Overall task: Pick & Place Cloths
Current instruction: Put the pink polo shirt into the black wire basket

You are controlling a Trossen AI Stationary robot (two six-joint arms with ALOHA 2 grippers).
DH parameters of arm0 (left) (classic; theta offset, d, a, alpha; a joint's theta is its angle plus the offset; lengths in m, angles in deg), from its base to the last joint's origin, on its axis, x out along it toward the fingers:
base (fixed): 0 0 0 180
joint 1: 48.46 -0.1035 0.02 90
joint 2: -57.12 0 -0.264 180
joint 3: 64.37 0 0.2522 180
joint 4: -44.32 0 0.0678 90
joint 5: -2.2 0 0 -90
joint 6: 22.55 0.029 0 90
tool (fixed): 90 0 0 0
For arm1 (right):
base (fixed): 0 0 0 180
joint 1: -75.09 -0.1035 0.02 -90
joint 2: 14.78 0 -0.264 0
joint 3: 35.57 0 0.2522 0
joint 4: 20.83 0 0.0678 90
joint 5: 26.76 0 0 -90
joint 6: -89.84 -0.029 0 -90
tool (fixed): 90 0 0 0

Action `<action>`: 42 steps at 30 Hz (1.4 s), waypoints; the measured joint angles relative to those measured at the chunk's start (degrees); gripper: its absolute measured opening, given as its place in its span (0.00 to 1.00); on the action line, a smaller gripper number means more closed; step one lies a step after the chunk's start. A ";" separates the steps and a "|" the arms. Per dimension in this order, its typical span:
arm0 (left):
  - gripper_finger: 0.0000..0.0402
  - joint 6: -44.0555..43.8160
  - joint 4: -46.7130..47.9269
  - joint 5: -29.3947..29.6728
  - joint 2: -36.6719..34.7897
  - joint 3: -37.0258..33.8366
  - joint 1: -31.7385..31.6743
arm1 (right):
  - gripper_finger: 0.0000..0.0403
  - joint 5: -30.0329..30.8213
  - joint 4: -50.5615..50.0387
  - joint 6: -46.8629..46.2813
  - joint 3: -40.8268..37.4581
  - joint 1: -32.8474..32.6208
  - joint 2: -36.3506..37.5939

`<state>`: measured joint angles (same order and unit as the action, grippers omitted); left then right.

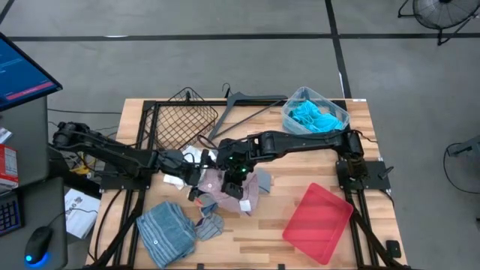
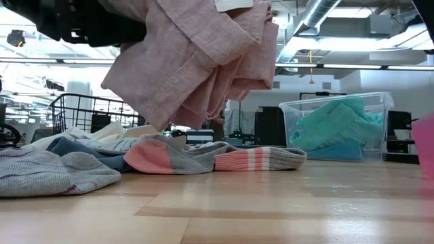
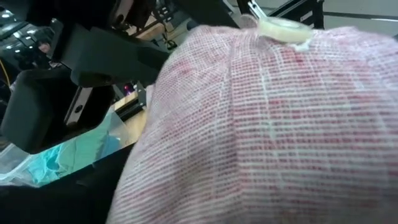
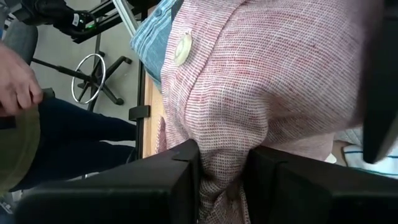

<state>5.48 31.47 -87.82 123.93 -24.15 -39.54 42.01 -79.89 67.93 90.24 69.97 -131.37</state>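
My right gripper is over the middle of the table, shut on a pink checked garment that hangs clear of the wood. My left gripper is right beside the garment on its left, and the pink cloth fills most of its wrist view. A blue-grey striped cloth and grey socks with orange trim lie flat on the table near its front edge. Turquoise cloths sit in a clear bin. My right gripper pinches a bunched fold of the pink checked garment between its two fingers, coming from above. Several layers are gathered in the gap. The garment is lifted clear and hangs below the fingers in loose folds.
A black wire basket and a dark grey hanger lie toward the far edge. A flat red tray lies at the near right corner. White cloths lie under the left arm. A person's hand shows beyond the table.
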 joint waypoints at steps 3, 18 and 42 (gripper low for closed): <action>0.81 0.00 0.09 -0.01 0.08 0.00 0.02 | 0.17 0.09 0.05 0.00 0.00 0.00 0.00; 0.07 -5.29 0.74 0.32 -0.81 -0.11 1.33 | 0.29 0.10 0.48 -1.09 0.00 0.11 0.09; 0.07 -11.28 1.22 47.32 -24.65 -0.02 -4.86 | 0.72 11.78 -6.90 -2.15 0.13 2.78 25.98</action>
<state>-5.79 32.69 -40.50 99.27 -24.17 -44.40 53.79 -86.79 65.78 90.37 72.75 -105.40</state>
